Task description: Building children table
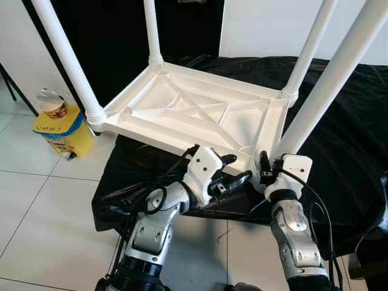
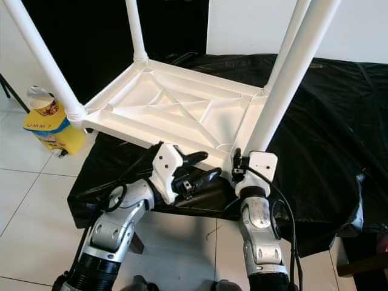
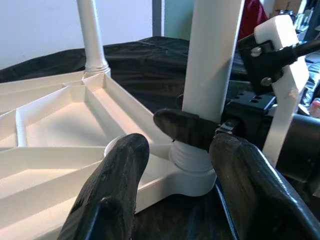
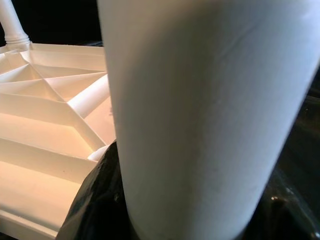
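Note:
A white plastic children's table [image 1: 182, 109] lies upside down on a black cloth [image 1: 345, 121], its legs pointing up. My right gripper [image 1: 273, 165] is shut on the near right leg [image 1: 327, 85], just above its threaded socket [image 3: 192, 165]. In the left wrist view one black finger [image 3: 185, 127] of it wraps the leg [image 3: 210, 55]. The same leg [image 4: 200, 125] stands very close in the right wrist view. My left gripper [image 1: 233, 170] is open, hovering at the table's front edge just left of that leg, with nothing between its fingers [image 3: 115, 190].
A yellow container [image 1: 63, 130] with a tin can [image 1: 53, 104] on top stands on the tiled floor at the left. The other legs [image 1: 66, 57] rise at the other corners. A dark panel stands behind. Bare tiles [image 1: 42, 218] lie at the near left.

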You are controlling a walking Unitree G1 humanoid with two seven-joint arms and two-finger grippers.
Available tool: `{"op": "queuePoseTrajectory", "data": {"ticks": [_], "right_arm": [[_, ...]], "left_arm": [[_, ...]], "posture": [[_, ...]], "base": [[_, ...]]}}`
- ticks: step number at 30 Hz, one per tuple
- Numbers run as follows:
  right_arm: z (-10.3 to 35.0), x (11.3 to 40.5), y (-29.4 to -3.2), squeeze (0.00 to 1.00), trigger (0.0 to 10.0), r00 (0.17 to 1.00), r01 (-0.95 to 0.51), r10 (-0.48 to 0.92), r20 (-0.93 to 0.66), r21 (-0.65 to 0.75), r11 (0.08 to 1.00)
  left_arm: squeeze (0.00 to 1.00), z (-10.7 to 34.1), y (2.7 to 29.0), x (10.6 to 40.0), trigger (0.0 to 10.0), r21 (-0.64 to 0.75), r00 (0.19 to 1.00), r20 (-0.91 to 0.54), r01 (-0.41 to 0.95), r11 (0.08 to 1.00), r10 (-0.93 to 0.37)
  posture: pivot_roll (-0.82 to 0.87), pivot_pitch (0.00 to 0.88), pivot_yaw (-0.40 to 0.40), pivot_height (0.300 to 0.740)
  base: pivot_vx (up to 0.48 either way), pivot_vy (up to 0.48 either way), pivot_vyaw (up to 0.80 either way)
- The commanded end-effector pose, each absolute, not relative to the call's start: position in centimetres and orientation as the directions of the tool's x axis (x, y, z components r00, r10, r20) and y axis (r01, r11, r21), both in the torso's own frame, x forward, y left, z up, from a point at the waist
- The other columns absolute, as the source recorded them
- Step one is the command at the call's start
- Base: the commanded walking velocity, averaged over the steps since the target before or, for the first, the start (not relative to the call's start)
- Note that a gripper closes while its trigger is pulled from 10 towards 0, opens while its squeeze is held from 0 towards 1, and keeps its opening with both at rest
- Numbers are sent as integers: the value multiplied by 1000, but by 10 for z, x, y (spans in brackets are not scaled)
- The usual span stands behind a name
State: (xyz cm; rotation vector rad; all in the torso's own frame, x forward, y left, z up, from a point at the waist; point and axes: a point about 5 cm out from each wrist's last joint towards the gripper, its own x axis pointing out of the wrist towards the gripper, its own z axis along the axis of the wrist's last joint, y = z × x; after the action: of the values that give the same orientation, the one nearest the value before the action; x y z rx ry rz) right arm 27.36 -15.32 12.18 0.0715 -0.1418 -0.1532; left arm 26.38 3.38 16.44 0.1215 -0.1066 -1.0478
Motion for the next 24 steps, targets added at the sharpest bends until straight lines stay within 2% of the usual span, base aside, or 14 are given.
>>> {"op": "queuePoseTrajectory", "data": {"ticks": [1, 4, 5, 7, 8, 14, 18, 19, 24], "right_arm": [[110, 270, -160, 0, 10000, 982, 166, -171, 85, 65, 984], [116, 269, -162, 27, 10000, 984, 125, -131, 125, 58, 991], [119, 268, -164, 957, 10000, 982, 112, -119, 145, 55, 992], [119, 268, -164, 957, 10000, 982, 112, -119, 145, 55, 992], [122, 268, -166, 1000, 10000, 981, 107, -114, 157, 54, 993], [125, 267, -168, 1000, 10000, 983, 39, -50, 179, 65, 997], [127, 262, -172, 1000, 10000, 980, -62, 55, 193, 29, 998], [127, 260, -177, 0, 10000, 977, -107, 104, 187, 8, 994], [126, 255, -182, 0, 10000, 964, -209, 207, 169, -6, 978]], "left_arm": [[0, 166, 34, 272, 10000, 152, 623, 49, 768, 622, -781], [0, 165, 33, 273, 10000, 171, 623, 55, 764, 622, -780], [0, 166, 33, 274, 10000, 174, 622, 67, 763, 623, -780], [0, 166, 33, 274, 10000, 174, 622, 67, 763, 623, -780], [0, 167, 32, 274, 10000, 176, 620, 75, 762, 623, -781], [0, 169, 35, 273, 10000, 226, 591, 101, 770, 597, -800], [0, 169, 39, 270, 10000, 162, 568, 113, 799, 579, -815], [0, 165, 38, 266, 10000, 144, 552, 102, 815, 562, -827], [0, 163, 36, 262, 10000, 128, 527, 104, 834, 537, -844]], "posture": [[-63, 26, 2, 740], [-84, 21, 3, 740], [-90, 16, -1, 740], [-90, 16, -1, 740], [-90, 16, -1, 740], [-77, 0, -29, 740], [-73, 0, -46, 740], [-72, 0, -47, 740], [-70, 0, -49, 740]], "base": [[0, 0, 0], [0, 0, 0], [0, 0, 0], [0, 0, 0], [0, 0, 0], [0, 0, 0], [0, 0, 0], [0, 0, 0], [0, 0, 0]]}}
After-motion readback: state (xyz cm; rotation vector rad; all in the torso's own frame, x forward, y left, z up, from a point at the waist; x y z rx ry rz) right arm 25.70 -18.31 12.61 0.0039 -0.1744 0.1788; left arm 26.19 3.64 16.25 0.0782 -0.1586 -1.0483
